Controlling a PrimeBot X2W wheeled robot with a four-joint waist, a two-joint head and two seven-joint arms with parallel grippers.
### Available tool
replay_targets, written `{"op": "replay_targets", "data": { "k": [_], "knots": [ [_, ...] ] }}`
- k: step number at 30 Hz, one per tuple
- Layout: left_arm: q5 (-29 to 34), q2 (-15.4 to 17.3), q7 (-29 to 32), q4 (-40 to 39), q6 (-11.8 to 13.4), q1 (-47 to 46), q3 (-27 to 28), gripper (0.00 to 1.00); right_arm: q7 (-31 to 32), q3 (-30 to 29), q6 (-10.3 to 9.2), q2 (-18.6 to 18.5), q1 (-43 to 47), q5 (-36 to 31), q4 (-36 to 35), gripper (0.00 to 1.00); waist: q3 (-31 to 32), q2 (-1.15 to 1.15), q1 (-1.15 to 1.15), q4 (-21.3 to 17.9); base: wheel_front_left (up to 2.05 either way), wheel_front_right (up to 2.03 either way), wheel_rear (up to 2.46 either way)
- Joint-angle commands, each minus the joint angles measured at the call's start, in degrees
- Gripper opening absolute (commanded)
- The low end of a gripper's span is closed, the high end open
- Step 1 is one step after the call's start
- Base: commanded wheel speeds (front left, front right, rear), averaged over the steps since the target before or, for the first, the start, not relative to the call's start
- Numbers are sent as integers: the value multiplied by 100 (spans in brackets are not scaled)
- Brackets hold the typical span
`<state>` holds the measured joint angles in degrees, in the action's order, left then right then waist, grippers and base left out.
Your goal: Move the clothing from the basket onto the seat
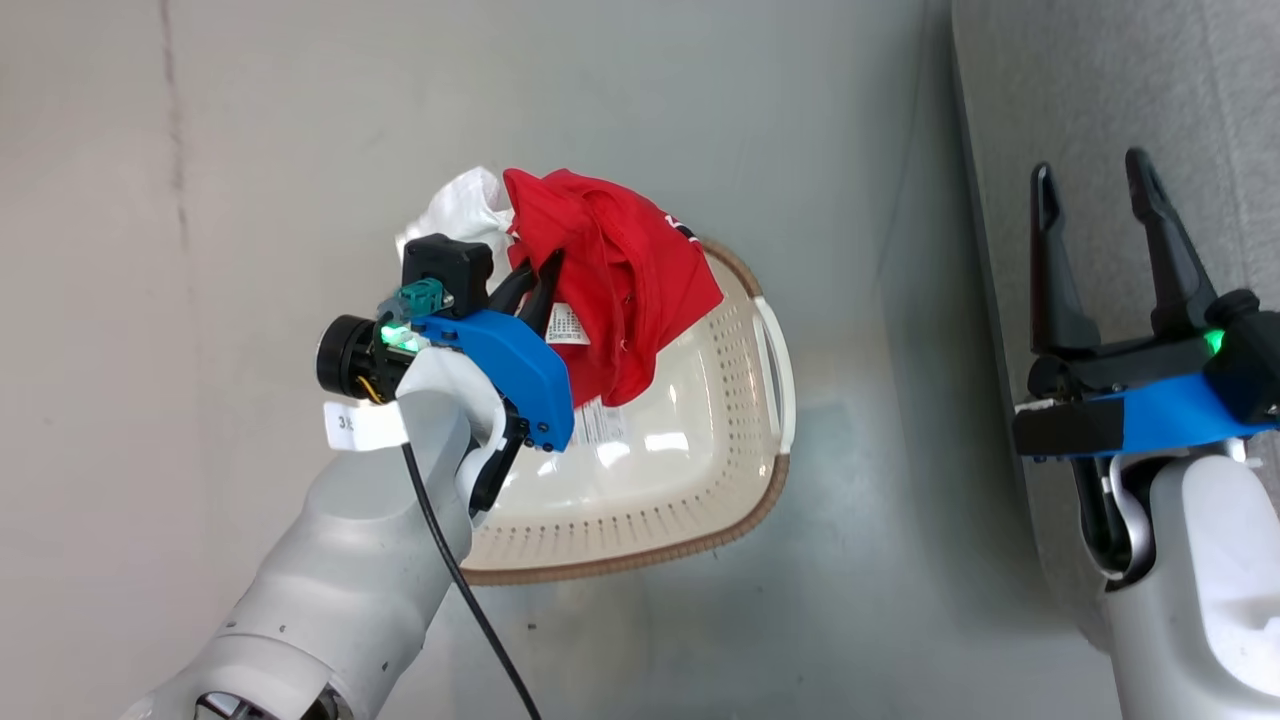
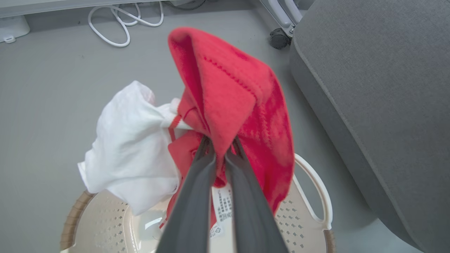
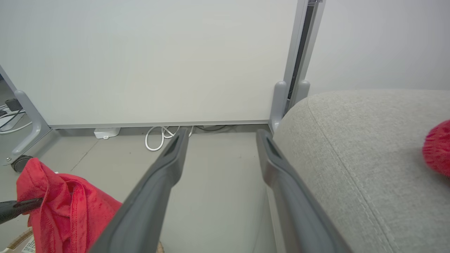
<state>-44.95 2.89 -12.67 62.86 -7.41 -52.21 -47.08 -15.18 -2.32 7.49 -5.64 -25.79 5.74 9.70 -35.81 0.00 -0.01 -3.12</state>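
Red clothing (image 1: 610, 290), with a white panel (image 1: 455, 210) bunched on its left side, hangs from your left gripper (image 1: 535, 285). The fingers are clamped together on a fold, tips sunk in the cloth. In the left wrist view a sewn label (image 2: 222, 205) dangles between the fingers. The bundle hangs above the basket (image 1: 640, 555), over its far rim, with the lower folds dropping toward the inside. You can't tell whether they touch the bottom. The basket stands on the grey floor (image 1: 200, 150), near the seat (image 1: 1100, 80) but apart from it. A sticker (image 1: 600, 420) lies inside the basket, under the cloth. Further right, your right gripper (image 1: 1090, 175) sits at the seat's left edge, fingers wide apart with nothing between them. In the right wrist view a red patch (image 3: 437, 147) lies on the seat top, cut off at that view's right edge and too blurred to name.
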Motion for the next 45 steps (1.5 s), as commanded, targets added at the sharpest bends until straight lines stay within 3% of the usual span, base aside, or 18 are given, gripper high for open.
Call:
{"op": "replay_targets", "data": {
  "k": [1,9,25,45],
  "knots": [
    [-54,1,-85,-55,-4,23,-50,0,4,-11,1,-36,97,-11,30,100,340,0,1,116,0,0,0],
    [-30,2,-252,-142,-5,-35,-125,0,4,3,1,-1,426,26,194,100,1091,0,1,206,0,0,0],
    [864,180,-260,-1178,89,432,532,0,5,-19,1,115,1134,49,462,100,2358,0,1,240,0,0,0],
    [1369,244,-260,-1935,84,888,675,0,5,-47,1,217,1730,43,565,100,3190,0,1,337,0,0,0]
  ]
}}
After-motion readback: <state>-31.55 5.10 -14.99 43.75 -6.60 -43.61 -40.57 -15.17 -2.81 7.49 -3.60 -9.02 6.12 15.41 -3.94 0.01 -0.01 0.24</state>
